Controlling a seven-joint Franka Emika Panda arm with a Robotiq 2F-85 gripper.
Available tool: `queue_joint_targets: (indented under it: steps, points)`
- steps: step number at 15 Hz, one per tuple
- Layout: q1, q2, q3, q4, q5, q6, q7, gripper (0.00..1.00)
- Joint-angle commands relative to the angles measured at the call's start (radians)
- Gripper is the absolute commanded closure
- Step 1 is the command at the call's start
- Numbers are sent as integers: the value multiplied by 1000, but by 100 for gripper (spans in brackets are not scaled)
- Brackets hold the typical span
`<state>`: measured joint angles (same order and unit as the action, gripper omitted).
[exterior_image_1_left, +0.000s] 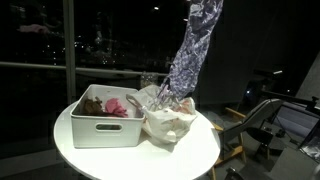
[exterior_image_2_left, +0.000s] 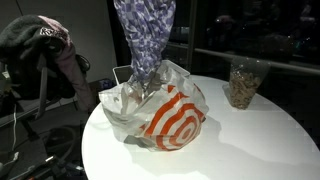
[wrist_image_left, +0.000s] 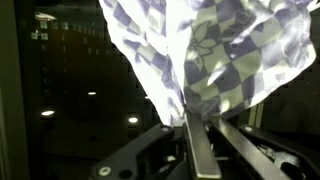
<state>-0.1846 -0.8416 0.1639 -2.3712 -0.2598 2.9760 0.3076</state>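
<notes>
On the round white table (exterior_image_1_left: 75, 150), a long checked cloth (exterior_image_2_left: 145, 35) hangs straight down, its lower end reaching into the mouth of a crumpled plastic bag (exterior_image_2_left: 165, 115) with red rings. Just beside the bag stands a white bin (exterior_image_1_left: 105, 130) of soft things. A glass jar (exterior_image_2_left: 242, 85) stands apart from them. In the wrist view the gripper (wrist_image_left: 188, 135) is pinched tight on the cloth's upper end.

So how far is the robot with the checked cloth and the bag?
Done: the tool is shut on the blue-and-white checked fabric cloth, raised high. In hand: it hangs above the white plastic bag with red rings. Left: lowering the rest of it into the bag and letting go.
</notes>
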Motion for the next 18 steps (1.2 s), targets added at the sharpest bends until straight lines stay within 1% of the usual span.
queue_joint_targets:
  steps: [1, 4, 8, 10, 13, 15, 16, 17, 18]
  points:
    - [-3, -58, 18, -99, 53, 69, -56, 94]
    - [8, -58, 49, -184, 59, 119, -82, 94]
    - [7, 0, 110, -291, 57, 218, -113, 94]
    - [-6, 28, 135, -326, 56, 267, -132, 94]
    - [-34, 82, 161, -337, 63, 312, -164, 93]
    - [-62, 126, 177, -319, 62, 340, -195, 93]
    - [-88, 155, 192, -305, 61, 359, -214, 93]
    - [-97, 194, 197, -294, 65, 371, -230, 93]
    - [-109, 231, 198, -284, 15, 380, -197, 93]
